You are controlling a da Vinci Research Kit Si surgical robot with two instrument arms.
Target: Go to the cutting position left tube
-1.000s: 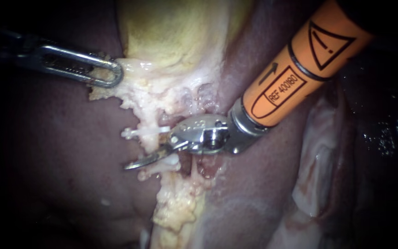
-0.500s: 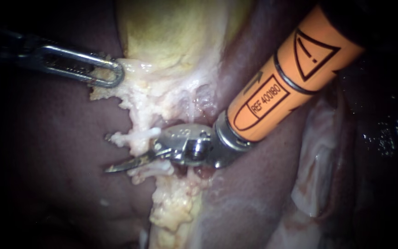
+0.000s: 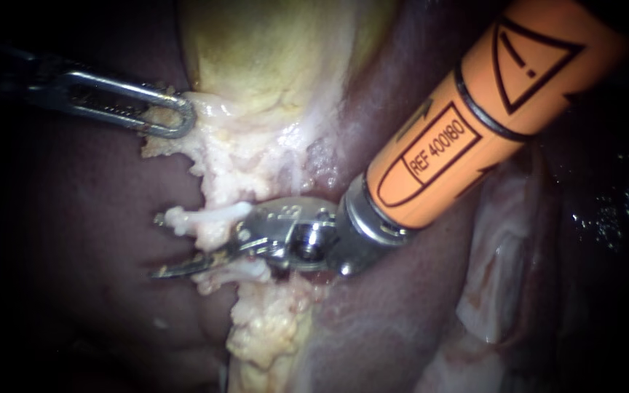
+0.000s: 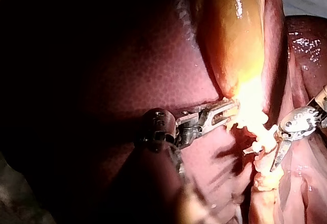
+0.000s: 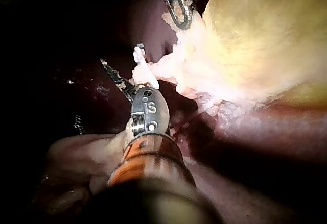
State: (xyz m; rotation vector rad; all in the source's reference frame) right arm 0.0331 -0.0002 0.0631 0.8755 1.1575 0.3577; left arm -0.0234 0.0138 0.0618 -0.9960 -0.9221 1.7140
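The right tool (image 3: 161, 272) has its blades open, one lying between two white stubs. It probably needs to straddle the upper tube (image 3: 202, 217) squarely, clear of the liver (image 3: 74, 255). That tube is thin, pale and knobbly. It juts from the fatty tissue (image 3: 220, 145) that the left tool (image 3: 182, 120) clamps.

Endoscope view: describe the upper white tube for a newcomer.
From the yellow gallbladder, follow the pale fat down. The tube is the white stub jutting left over the liver, just above the right instrument's lower tip; the other stub lies below that tip.
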